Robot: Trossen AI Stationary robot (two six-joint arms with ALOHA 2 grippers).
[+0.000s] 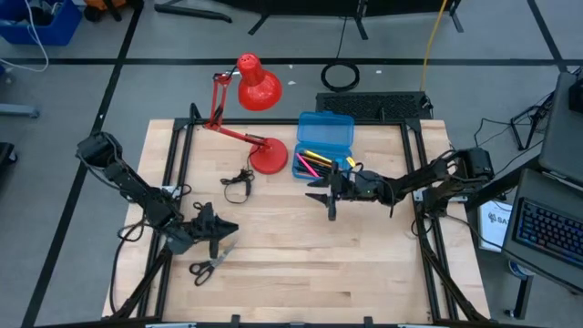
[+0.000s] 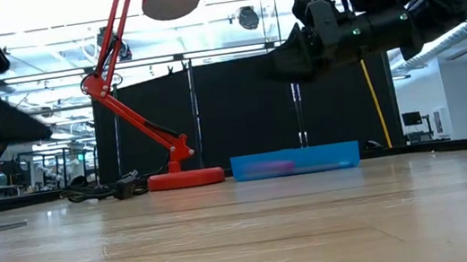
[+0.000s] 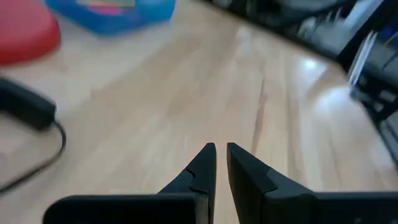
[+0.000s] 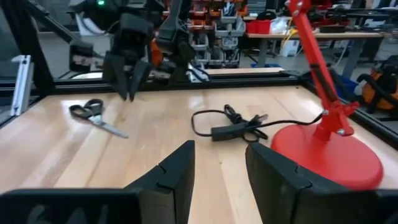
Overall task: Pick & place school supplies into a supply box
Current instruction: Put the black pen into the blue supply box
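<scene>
Red desk lamp (image 1: 258, 109) and black cord (image 1: 239, 182) beside blue pencil case (image 1: 323, 144); scissors (image 1: 209, 266) on wooden table (image 1: 301, 264). Left gripper (image 1: 215, 239) fingers nearly closed, empty; right gripper (image 1: 330, 206) parted, empty.

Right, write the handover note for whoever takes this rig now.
Left claw: nearly shut, empty, raised above the table beside the scissors.
Right claw: open, empty, raised in front of the blue case.
Done: pens and markers lie in the open case.
Left: scissors on the table near the left claw, not yet in the case. Red lamp and its cord stay put.
</scene>
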